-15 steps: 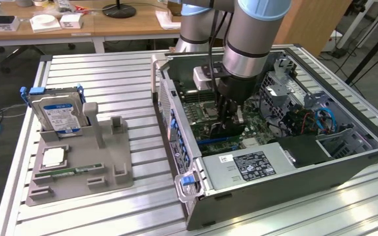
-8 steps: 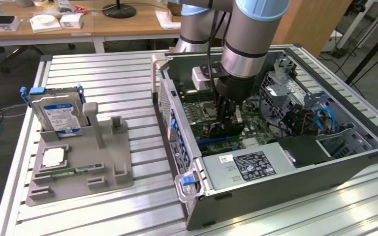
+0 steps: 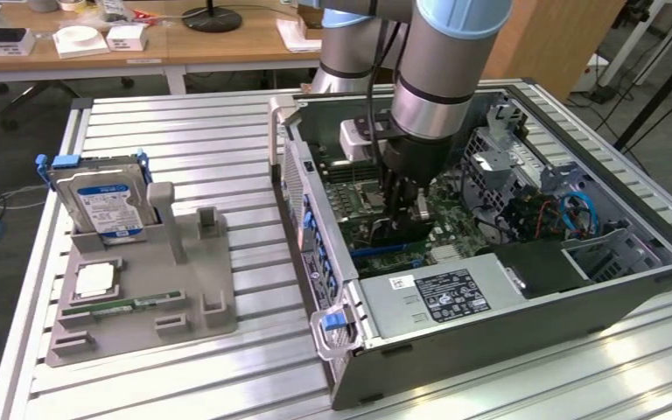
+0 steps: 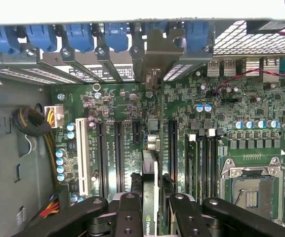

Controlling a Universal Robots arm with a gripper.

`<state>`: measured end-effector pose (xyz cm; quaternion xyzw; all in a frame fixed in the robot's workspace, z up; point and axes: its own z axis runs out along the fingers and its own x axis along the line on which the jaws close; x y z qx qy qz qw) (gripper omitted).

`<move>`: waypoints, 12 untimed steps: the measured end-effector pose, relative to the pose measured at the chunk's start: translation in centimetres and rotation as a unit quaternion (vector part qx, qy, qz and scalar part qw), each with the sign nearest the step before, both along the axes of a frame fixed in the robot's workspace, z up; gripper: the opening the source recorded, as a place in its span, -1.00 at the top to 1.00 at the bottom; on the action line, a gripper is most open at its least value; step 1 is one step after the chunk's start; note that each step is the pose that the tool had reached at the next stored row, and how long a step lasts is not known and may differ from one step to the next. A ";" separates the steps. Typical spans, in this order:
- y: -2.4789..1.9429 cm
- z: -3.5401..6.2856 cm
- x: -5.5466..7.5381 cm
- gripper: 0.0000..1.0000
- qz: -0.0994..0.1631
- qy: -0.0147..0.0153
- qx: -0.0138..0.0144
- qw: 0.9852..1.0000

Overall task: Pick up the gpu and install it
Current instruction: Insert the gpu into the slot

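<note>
- In the wrist view the black fingers [image 4: 127, 217] pinched the gpu [image 4: 151, 197] edge-on: a thin dark card with a green logo strip, held upright over the green motherboard [image 4: 221, 113] among its long black slots.
- Its silver bracket [image 4: 154, 54] reached the blue-clipped rear slot row.
- The exterior view showed the gripper [image 3: 404, 219] deep inside the open grey metal computer case [image 3: 488, 350], the card largely hidden behind it.
- Near the surface's [image 3: 172, 122] edge at the exterior view's left, a grey moulded holder [image 3: 196, 297] carried a silver hard drive [image 3: 102, 201] and a green RAM stick [image 3: 126, 306].
</note>
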<state>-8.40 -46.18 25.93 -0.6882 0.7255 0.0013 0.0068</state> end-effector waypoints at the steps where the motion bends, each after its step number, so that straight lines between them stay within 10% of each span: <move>1: 0.00 -0.08 0.0 0.47 0.000 0.000 0.000 1.000; 12: 0.01 -0.62 -0.1 0.47 0.000 0.000 0.002 1.000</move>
